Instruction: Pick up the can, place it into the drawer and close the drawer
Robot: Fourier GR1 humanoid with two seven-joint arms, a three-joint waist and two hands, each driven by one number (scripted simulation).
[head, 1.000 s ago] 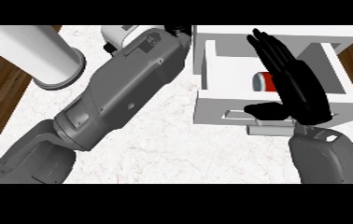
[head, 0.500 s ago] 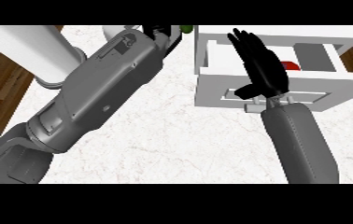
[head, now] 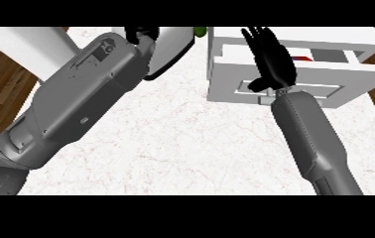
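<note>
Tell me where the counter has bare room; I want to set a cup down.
The marble counter is bare between the left forearm and the right forearm, below the drawer. The top is crowded: left hand, right hand.

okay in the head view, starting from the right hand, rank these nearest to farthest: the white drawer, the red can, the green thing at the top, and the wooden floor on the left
From the right hand:
1. White drawer, directly under the hand.
2. Red can, inside the drawer, just right of the fingers.
3. Green thing, top edge, left of the drawer.
4. Wooden floor, far left, past the counter's edge.
</note>
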